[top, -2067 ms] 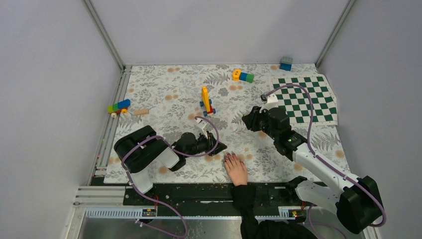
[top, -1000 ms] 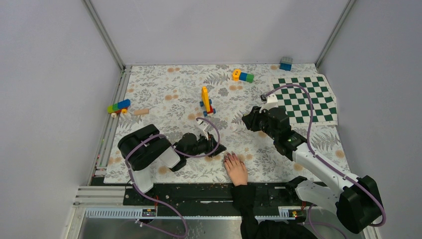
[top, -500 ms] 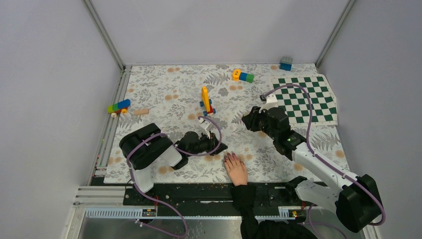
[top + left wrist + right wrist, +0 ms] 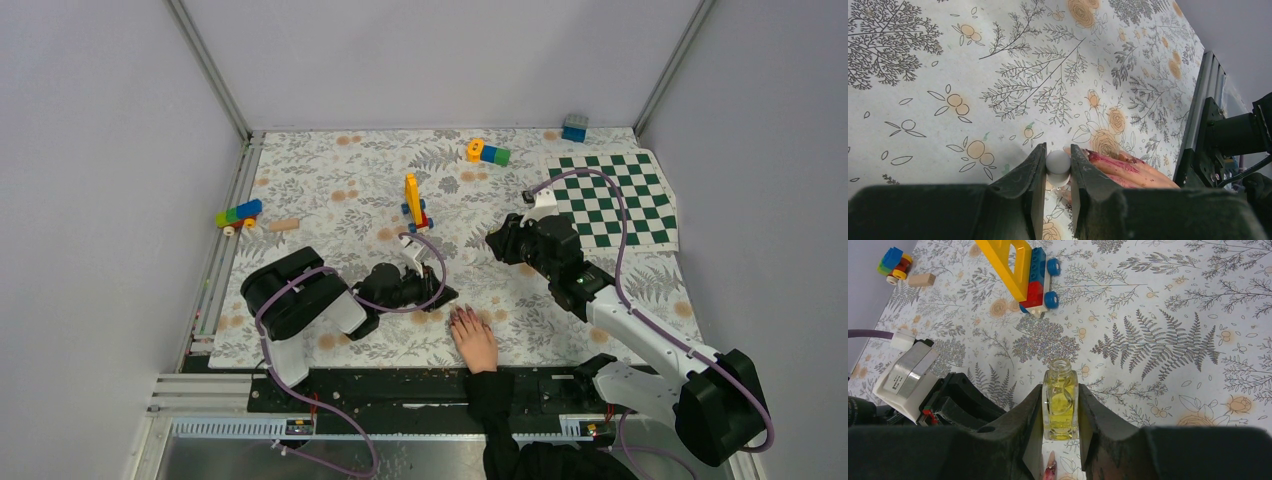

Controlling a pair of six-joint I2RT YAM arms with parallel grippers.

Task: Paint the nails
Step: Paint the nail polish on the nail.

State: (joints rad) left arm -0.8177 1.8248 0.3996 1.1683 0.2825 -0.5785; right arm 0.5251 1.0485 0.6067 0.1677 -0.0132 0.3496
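On the flowered cloth (image 4: 330,190) a yellow toy car (image 4: 413,203) stands in the middle. Coloured bricks (image 4: 238,214) and a wooden block (image 4: 284,224) lie at the left, and a chequered mat (image 4: 620,200) at the right.

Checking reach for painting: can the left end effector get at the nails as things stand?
Probably yes: the left end effector, shut on a small white cap, sits right beside the nails, with nothing between.

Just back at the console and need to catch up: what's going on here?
The left gripper is shut on a small white cap, low over the floral mat, right beside a person's hand lying flat near the arm bases. Its nails look dark red. The right gripper holds an open bottle of yellowish liquid farther back.
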